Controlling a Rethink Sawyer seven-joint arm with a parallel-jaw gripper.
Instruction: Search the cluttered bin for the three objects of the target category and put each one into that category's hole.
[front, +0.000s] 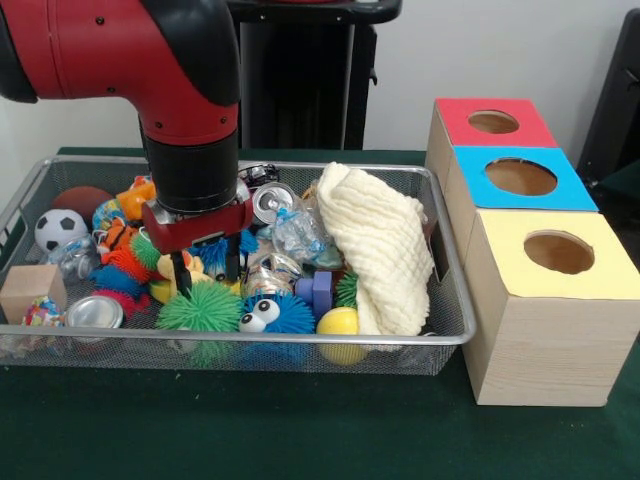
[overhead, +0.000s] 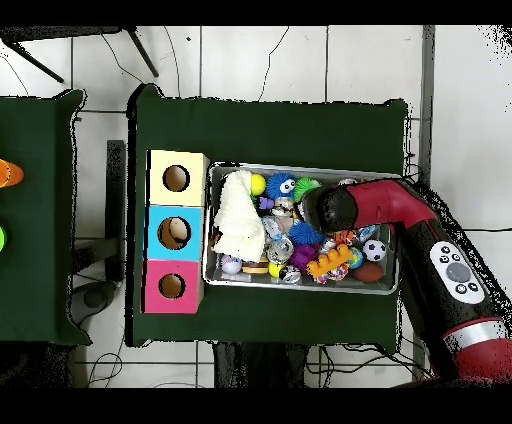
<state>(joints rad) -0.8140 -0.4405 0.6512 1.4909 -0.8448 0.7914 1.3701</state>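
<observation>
Green tabletop, bin (front: 455, 338) crammed with toys, end effector (front: 206, 268) lowered inside, fingers apart, no legible writing.

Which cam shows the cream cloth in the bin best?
Front view: the cream cloth shows its folds, draped over the clutter at the end of the bin nearest the boxes. Overhead view shows the cloth only as a pale patch at that end.

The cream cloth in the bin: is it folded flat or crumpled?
Crumpled. The cloth lies bunched in loose folds, draped over toys at one end of the bin.
</observation>
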